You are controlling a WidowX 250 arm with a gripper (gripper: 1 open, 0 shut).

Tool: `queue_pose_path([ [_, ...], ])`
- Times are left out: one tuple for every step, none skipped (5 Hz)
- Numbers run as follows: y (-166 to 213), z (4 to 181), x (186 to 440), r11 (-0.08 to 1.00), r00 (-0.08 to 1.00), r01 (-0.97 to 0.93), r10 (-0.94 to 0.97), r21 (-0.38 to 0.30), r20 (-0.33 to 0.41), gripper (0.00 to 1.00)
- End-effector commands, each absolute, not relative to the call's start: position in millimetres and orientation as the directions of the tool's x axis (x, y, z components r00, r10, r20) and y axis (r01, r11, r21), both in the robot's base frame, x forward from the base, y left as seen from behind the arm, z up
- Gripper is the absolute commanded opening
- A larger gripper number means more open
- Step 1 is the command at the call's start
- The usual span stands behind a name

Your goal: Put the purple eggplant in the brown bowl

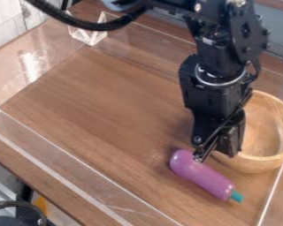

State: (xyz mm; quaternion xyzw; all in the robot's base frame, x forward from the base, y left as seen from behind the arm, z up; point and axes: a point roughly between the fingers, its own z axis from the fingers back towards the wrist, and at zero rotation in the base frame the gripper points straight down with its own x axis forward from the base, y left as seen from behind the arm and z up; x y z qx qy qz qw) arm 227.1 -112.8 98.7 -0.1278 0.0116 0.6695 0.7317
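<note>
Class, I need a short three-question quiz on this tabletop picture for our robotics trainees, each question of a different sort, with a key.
1. True or false: the glossy purple toy eggplant already lies inside the round light-brown wooden bowl.
2. Which end of the eggplant carries the teal-green stem: A) the end nearest the black end effector, B) the end farthest from it?
3. Fill in: the end effector's jaws are ____ (open/shut).

Key:
1. False; it lies on the wooden table, beside the bowl.
2. B.
3. Open, with nothing held.
</note>
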Motion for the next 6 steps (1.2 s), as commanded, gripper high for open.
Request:
queue_pose_path([
  [-113.9,110.0,229.4,0.068,0.112,-0.973,0.974,-0.219,-0.198,0.00],
  [-113.6,109.8,229.0,0.064,0.109,-0.973,0.975,-0.221,-0.195,0.00],
  [-114.2,104.9,226.9,0.060,0.101,-0.976,0.977,-0.211,-0.187,0.00],
  [-114.2,93.4,220.7,0.008,0.047,-0.980,0.980,-0.199,-0.194,0.00],
  [-116.3,82.2,214.0,-0.020,0.019,-0.982,0.979,-0.187,-0.204,0.00],
  [-117.2,72.8,211.0,-0.046,-0.013,-0.987,0.978,-0.155,-0.208,0.00],
])
